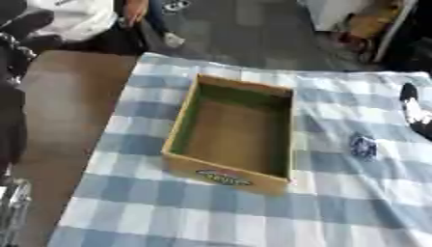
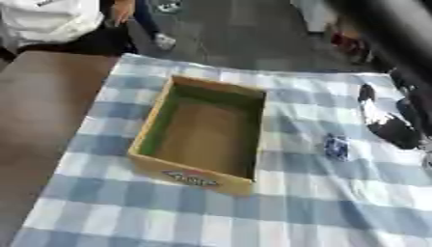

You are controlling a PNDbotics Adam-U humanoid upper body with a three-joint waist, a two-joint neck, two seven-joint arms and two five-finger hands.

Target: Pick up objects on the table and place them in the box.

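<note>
One table of brown wood carried everything, and a blue-and-white checked cloth covered most of it, leaving a bare strip along the robot's left. On the cloth, a little left of centre, sat an open cardboard box — yellowish outside, green along its inner walls, brown on its floor, with a coloured label on the near wall. Nothing could be seen inside it.

The right arm reached in from the upper right corner as a dark, blurred bar, and the right hand, black with pale patches, hung well above the cloth near the right edge; whether its fingers were curled or straight could not be made out. The left hand showed only as a dark, partly metallic shape along the left edge, fingers unreadable.

Smallest was a dark blue object — lying on the cloth between the box and the right hand, apart from both.
</note>
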